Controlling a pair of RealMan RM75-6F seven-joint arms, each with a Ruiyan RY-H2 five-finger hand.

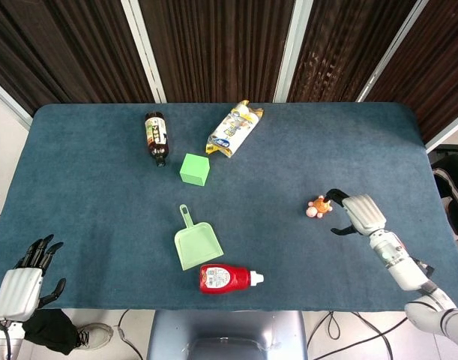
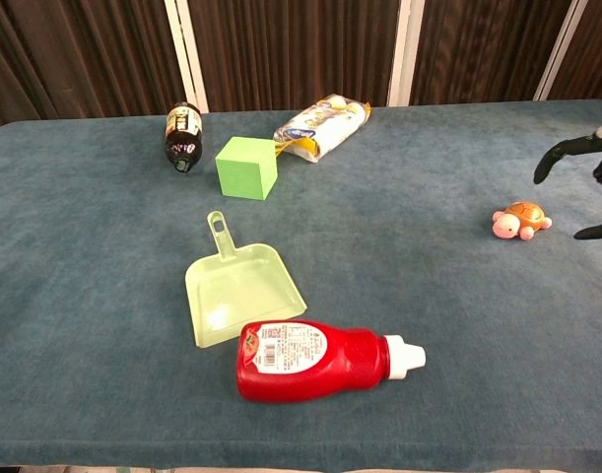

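Toy turtle [image 1: 318, 206] lies just beside the right hand [image 1: 357, 212], whose spread fingers grasp nothing. Left hand [image 1: 22, 281] hangs released. Red bottle [image 2: 320, 359] label unreadable.

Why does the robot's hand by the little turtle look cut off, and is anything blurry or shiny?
Chest view: the right hand runs past the frame edge, so only dark fingers show beside the turtle; the red bottle has soft glare. Head view: everything looks sharp and evenly lit, with faint shadows.
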